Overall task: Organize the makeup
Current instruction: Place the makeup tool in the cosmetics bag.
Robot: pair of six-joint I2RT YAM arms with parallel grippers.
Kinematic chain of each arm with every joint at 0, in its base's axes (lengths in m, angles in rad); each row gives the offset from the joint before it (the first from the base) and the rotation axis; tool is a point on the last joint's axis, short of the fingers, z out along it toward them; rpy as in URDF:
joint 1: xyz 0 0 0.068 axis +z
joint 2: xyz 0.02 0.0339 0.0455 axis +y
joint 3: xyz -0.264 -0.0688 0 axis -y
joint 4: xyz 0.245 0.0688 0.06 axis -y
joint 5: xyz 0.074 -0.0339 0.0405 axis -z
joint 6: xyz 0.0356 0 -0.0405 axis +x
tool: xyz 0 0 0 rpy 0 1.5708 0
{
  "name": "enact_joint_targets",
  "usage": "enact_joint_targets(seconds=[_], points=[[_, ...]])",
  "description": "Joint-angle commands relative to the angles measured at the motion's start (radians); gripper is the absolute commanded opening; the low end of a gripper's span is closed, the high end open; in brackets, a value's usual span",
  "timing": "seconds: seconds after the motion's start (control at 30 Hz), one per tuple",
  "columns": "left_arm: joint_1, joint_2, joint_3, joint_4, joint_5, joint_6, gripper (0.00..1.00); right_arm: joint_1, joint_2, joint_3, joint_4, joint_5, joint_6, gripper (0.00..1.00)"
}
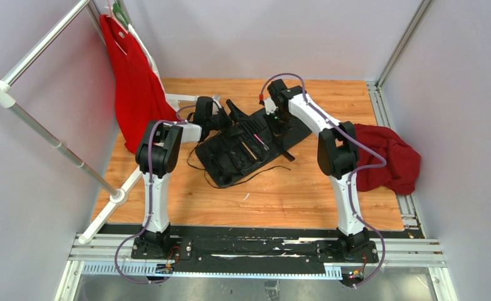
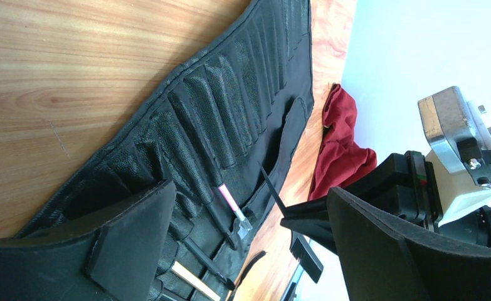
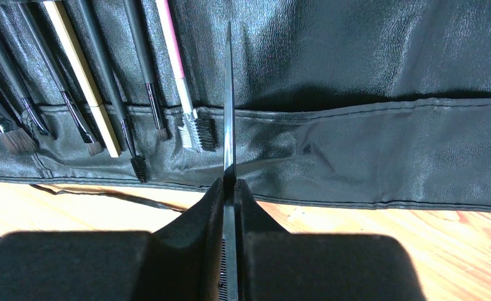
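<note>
A black slotted roll lies open mid-table. Several makeup brushes sit in its left slots, among them a pink one, a tan one and black ones. My right gripper is shut on a thin black makeup tool with fine comb teeth. Its pointed tail reaches over an empty part of the roll, right of the pink brush. My left gripper hovers open over the roll's filled end with nothing between its fingers. The left wrist view also shows the pink brush and the tool's tail.
A dark red cloth lies crumpled at the table's right edge. At the left stands a white clothes rack with a red garment hanging from it. The roll's black cords trail toward the front.
</note>
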Motion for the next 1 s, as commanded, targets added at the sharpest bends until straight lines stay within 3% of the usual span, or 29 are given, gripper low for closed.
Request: enact_joint_targets(seconds=[0.0,0.97], points=[[0.017,-0.009,-0.033,-0.071,-0.007,0.015,0.98,0.021,0.029,0.041,-0.037,-0.016,-0.019,0.01],[0.024,-0.007,-0.049,-0.058,-0.003,0.012,0.98,0.034,0.099,0.110,-0.039,-0.027,-0.013,0.00]])
